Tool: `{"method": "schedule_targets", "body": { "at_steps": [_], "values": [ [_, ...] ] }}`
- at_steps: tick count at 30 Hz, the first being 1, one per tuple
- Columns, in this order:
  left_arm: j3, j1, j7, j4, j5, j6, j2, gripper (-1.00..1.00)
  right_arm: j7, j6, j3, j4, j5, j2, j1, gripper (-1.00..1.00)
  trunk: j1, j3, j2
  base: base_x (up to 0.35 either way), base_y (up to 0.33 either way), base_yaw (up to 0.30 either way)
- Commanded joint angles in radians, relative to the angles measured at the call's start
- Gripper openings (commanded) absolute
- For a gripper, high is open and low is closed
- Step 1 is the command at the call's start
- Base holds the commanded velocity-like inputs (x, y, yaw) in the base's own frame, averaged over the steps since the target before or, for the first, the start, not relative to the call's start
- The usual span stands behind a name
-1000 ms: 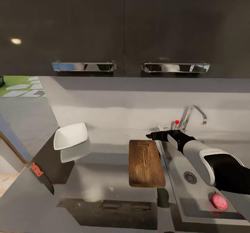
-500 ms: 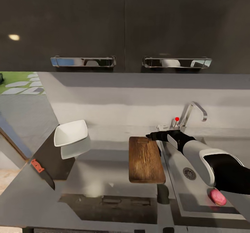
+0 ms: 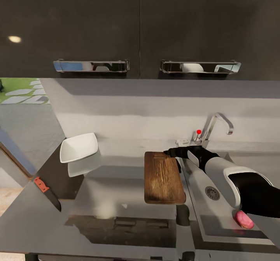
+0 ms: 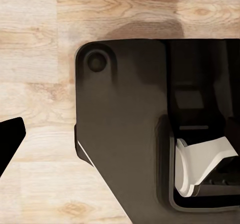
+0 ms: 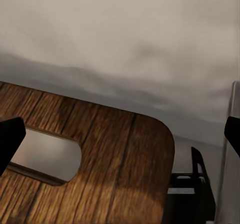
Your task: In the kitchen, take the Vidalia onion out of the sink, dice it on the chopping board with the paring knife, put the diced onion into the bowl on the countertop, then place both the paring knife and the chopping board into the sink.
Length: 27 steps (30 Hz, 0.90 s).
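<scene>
The right gripper (image 3: 170, 152) is hovering, fingers spread and holding nothing, over the chopping board's (image 3: 163, 178) far corner beside the sink (image 3: 217, 222). The Vidalia onion (image 3: 244, 219) is lying in the sink's near end, well apart from the gripper.

Two dark, flat-fronted wall cabinets (image 3: 140, 27) hang across the top of the kitchen, each with a long chrome bar handle (image 3: 91, 65) along its lower edge. A small warm light reflection (image 3: 14, 39) glows on the left door. Below them runs a plain pale grey back wall (image 3: 132, 113). Off to the far left lies a patch of green ground with pale stepping stones (image 3: 23, 95). From the left wrist view, light wooden plank flooring (image 4: 35, 28) shows underneath.
</scene>
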<state>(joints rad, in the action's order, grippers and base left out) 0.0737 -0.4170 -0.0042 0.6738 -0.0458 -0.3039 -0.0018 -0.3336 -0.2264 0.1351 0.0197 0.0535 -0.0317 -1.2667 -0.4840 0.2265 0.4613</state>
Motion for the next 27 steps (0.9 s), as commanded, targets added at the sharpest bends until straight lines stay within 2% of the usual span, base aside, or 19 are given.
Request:
{"method": "schedule_targets", "body": {
  "at_steps": [1,27],
  "values": [
    [0.001,0.000,0.000,0.001,-0.005,-0.001,0.000,1.00,-0.003,-0.006,0.008,0.002,0.005,0.000,0.000,1.00,-0.001,0.002,0.002,0.000,0.000,0.000],
    [0.001,0.000,0.000,0.000,-0.005,-0.001,0.000,1.00,0.010,-0.007,0.008,0.002,0.005,0.000,0.001,1.00,-0.001,0.002,0.002,0.000,0.016,0.000]
  ]
}}
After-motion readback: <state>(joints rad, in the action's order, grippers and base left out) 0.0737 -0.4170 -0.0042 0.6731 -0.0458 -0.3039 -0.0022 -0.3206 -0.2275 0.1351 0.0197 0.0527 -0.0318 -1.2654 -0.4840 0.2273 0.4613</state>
